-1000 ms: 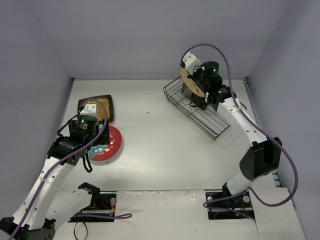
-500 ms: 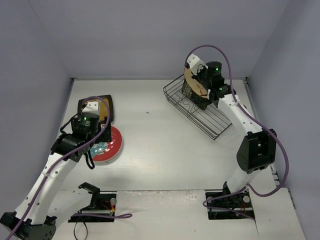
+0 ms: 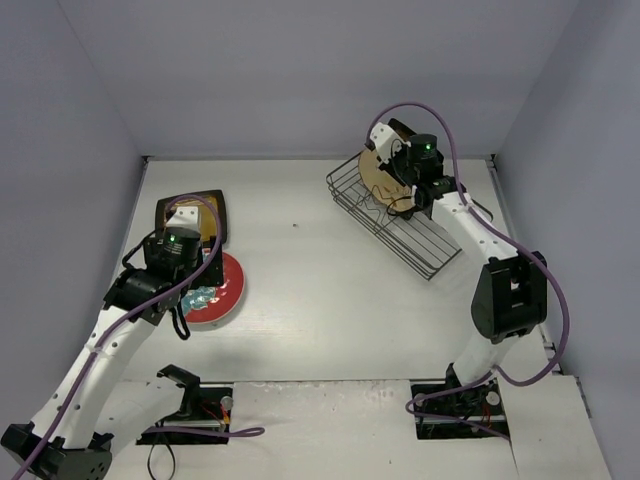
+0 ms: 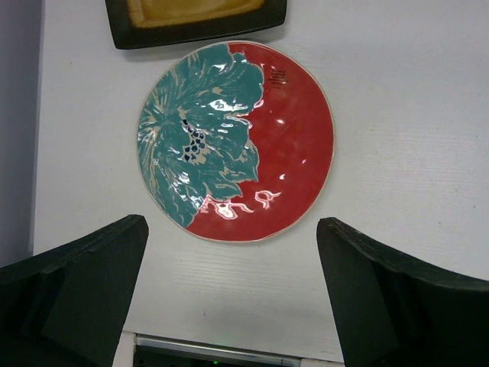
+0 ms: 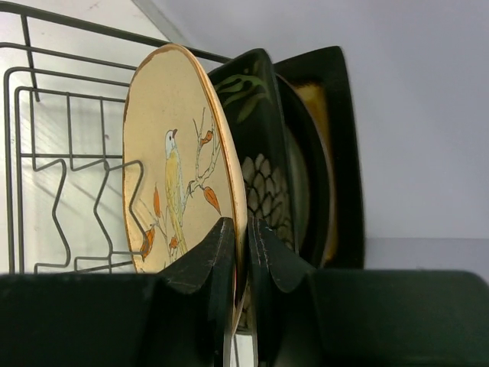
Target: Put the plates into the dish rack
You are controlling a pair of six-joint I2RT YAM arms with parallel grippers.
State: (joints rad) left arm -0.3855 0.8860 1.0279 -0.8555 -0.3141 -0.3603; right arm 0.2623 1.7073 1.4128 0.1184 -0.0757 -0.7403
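My right gripper point(image 5: 243, 237) is shut on the rim of the round cream plate point(image 5: 176, 183), which has a bird painted on it, and holds it upright in the dish rack point(image 3: 400, 225). Behind it in the rack stand a dark flowered plate point(image 5: 260, 153) and a square amber plate point(image 5: 325, 145). The cream plate also shows in the top view point(image 3: 380, 172). My left gripper point(image 4: 229, 267) is open above the table, just near of the red-teal floral plate point(image 4: 235, 141), which lies flat. A second square amber plate point(image 4: 195, 19) lies beyond it.
The rack's wavy wire dividers point(image 5: 76, 206) stand left of the cream plate. The grey walls close in the table at the back and both sides. The arm bases and cables point(image 3: 200, 405) are at the near edge.
My right gripper has tilted the cream plate more upright and settled it lower into the rack. My left arm has shifted slightly over the floral plate.
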